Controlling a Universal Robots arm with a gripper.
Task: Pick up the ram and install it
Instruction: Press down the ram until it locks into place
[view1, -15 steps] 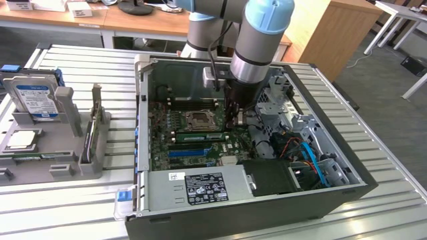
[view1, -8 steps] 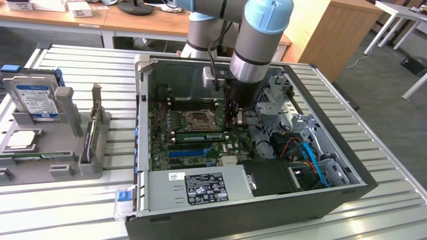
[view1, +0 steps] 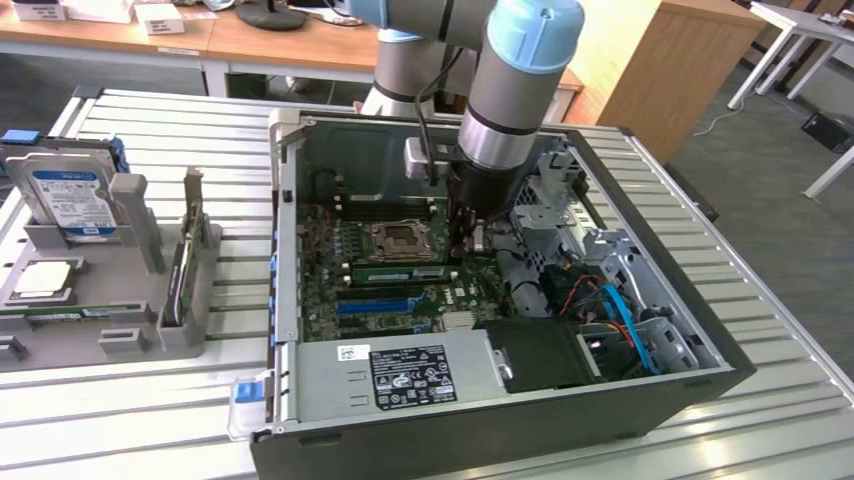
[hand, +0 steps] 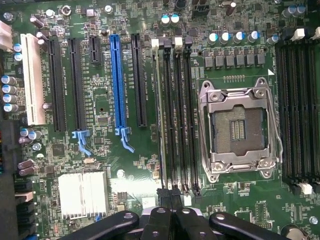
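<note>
The ram (view1: 400, 271) is a narrow green stick sitting in a memory slot just in front of the CPU socket (view1: 398, 241) inside the open computer case (view1: 286, 200). In the wrist view the ram (hand: 159, 115) is seen edge-on as a thin pale strip in the slot nearest the blue connector (hand: 118, 80). My gripper (view1: 470, 245) hangs low over the motherboard, just to the exterior view's right of the stick's end. Its black fingers (hand: 160, 222) are pressed together, so the gripper (hand: 171, 214) is shut with nothing visible between them.
Empty black memory slots (hand: 180, 115) lie beside the stick, and more (hand: 297, 110) flank the socket's other side. A power supply (view1: 407, 375) and cables (view1: 614, 310) crowd the case. A grey parts holder (view1: 147, 290) with a hard drive (view1: 74, 200) stands at the exterior view's left.
</note>
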